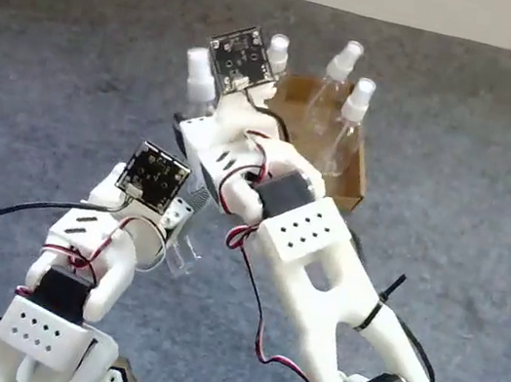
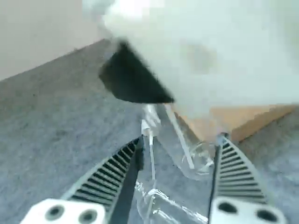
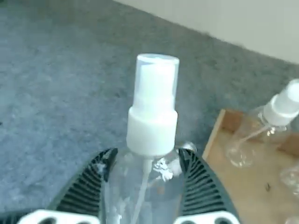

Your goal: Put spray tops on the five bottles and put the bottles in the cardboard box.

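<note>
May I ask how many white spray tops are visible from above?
4 tops: two on bottles in the box, one at its far left corner, one on the bottle in the right jaws. The arms may hide another.

Seen from high view: 4 bottles w/ spray tops [image 1: 200,71] [image 1: 278,53] [image 1: 343,63] [image 1: 358,100], plus 1 clear bottle [image 1: 179,251], top unclear. 1 cardboard box [image 1: 355,174]. 2 arms [image 1: 322,262] [image 1: 83,270].

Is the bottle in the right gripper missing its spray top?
No, the bottle held by the right gripper has a white spray top seated on its neck.
</note>
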